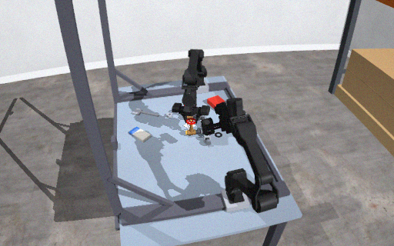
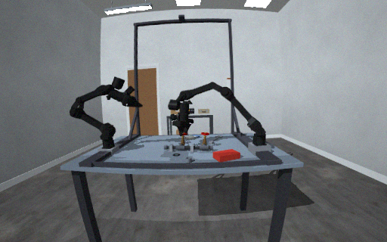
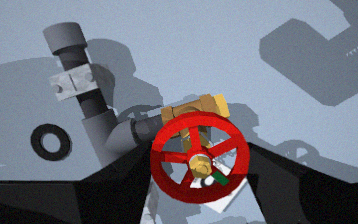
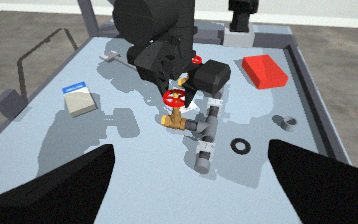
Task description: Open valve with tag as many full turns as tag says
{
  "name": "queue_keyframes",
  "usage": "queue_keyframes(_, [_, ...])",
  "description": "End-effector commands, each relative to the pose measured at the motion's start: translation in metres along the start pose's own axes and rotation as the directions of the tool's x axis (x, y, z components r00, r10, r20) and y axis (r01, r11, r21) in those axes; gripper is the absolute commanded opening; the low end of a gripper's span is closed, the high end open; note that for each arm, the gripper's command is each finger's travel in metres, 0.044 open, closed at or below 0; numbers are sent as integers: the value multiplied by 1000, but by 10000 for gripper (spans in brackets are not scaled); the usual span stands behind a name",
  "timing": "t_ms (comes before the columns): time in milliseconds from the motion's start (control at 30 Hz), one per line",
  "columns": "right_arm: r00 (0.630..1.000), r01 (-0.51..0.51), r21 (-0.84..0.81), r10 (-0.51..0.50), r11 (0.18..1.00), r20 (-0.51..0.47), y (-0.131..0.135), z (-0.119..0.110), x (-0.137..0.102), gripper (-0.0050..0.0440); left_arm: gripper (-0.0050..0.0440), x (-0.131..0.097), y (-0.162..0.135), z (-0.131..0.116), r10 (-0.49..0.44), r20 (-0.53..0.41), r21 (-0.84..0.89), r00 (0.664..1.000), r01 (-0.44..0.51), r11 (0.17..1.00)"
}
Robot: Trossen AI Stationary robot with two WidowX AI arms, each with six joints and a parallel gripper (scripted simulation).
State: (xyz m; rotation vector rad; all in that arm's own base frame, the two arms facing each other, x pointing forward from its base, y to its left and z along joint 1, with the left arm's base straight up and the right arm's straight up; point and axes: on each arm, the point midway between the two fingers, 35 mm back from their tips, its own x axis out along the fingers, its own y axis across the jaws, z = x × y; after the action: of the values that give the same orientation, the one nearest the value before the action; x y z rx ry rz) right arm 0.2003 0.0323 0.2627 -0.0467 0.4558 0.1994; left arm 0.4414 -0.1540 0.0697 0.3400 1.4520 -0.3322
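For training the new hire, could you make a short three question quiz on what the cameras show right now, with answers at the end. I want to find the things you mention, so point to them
1. Multiple choice: What colour is the block (image 1: 215, 101) (image 2: 226, 155) (image 4: 264, 71)?
a) green b) red c) yellow
2. True or false: The right gripper (image 4: 191, 149) has a handwheel between its fingers.
3. Fill in: The black ring (image 1: 218, 134) (image 2: 176, 154) (image 3: 51, 142) (image 4: 240, 146) lies flat on the ____.

Key: 1. b; 2. false; 3. table
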Motion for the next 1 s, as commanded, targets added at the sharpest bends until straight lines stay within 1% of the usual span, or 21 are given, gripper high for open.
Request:
queue_keyframes(0, [1000, -2, -3, 3, 1000, 16, 1, 5, -2, 400, 212, -17, 1, 1, 3, 36, -94, 999, 1, 996])
queue_keyframes(567, [1000, -2, -3, 3, 1000, 16, 1, 5, -2, 400, 212, -16, 1, 1, 2, 34, -104, 999, 1, 995])
queue_keyframes(633, [1000, -2, -3, 3, 1000, 16, 1, 5, -2, 400, 212, -16, 1, 1, 3, 35, -143, 999, 2, 990])
queue_keyframes(800, [1000, -2, -3, 3, 1000, 16, 1, 5, -2, 400, 212, -17, 1, 1, 7, 37, -319, 999, 5, 948])
queue_keyframes(967, [1000, -2, -3, 3, 1000, 16, 1, 5, -2, 400, 212, -17, 2, 1, 9, 39, -473, 999, 10, 881])
